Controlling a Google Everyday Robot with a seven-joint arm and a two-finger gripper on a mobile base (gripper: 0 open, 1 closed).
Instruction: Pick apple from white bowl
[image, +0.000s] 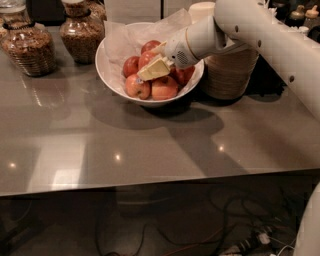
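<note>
The white bowl (107, 75), lined with crinkled white paper (120, 37), stands at the back middle of the grey table (150, 145). It holds several red apples, among them one at the front left (137, 86), one at the front (164, 89) and one at the back (150, 46). My gripper (154, 63) reaches in from the right on a white arm (260, 30). It is down among the apples in the middle of the bowl, against an apple (146, 59) partly hidden by it.
A stack of beige disposable bowls (231, 72) stands right of the white bowl, under my arm. Two glass jars of brown food (30, 47) (82, 32) stand at the back left. The table's front edge (150, 182) runs across the view, with cables on the floor below.
</note>
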